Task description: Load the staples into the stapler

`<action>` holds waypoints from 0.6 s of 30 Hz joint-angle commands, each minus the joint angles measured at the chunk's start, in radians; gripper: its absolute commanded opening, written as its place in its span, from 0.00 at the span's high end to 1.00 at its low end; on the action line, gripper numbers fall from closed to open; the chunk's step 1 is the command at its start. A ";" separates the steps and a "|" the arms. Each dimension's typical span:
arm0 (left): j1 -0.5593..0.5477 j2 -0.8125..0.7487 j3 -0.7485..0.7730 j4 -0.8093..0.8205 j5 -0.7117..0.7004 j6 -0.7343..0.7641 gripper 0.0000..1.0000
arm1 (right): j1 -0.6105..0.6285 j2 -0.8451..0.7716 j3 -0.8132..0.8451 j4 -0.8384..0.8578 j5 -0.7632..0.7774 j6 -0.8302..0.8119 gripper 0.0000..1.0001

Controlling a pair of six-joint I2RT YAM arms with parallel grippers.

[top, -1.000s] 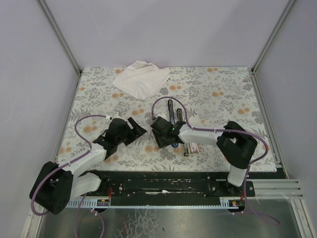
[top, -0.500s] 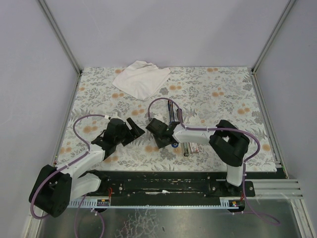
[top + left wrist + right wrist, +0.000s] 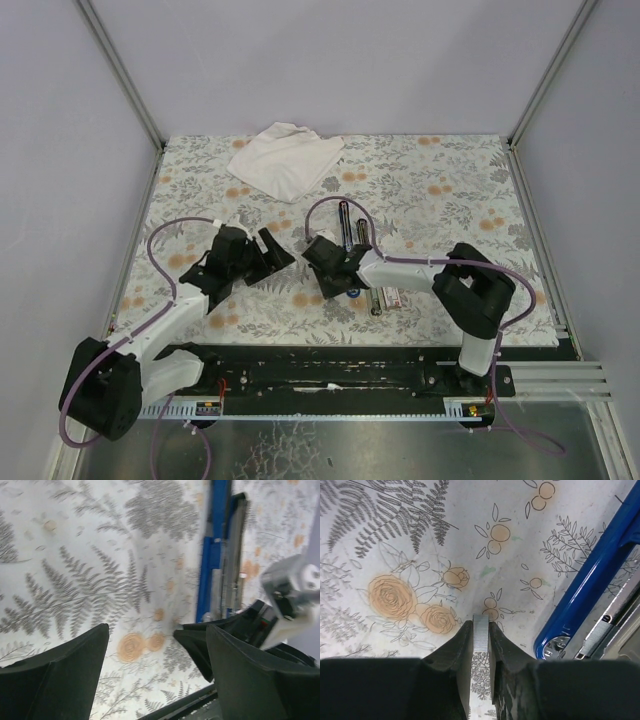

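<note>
two arms sit low in the top view: right gripper point(image 3: 325, 272) just left of the open blue stapler point(image 3: 345, 225), whose long axis runs up-down the frame; left gripper point(image 3: 272, 252) farther left; staple box point(image 3: 392, 297) at lower right. left wrist: fingers point(image 3: 55, 680) wide apart, empty. right wrist: jaws clamped on a silvery staple strip point(image 3: 480, 632); stapler lies right, slanting toward upper right, so the right arm is nearer.
</note>
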 commanded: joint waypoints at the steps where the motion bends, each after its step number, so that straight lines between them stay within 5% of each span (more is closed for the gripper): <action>1: 0.007 0.003 0.109 -0.019 0.117 0.074 0.21 | -0.062 -0.106 -0.014 0.088 -0.150 -0.008 0.80; 18: 0.003 -0.264 -0.019 0.437 0.579 -0.011 0.15 | -0.250 -0.492 -0.073 0.382 -0.642 0.013 0.77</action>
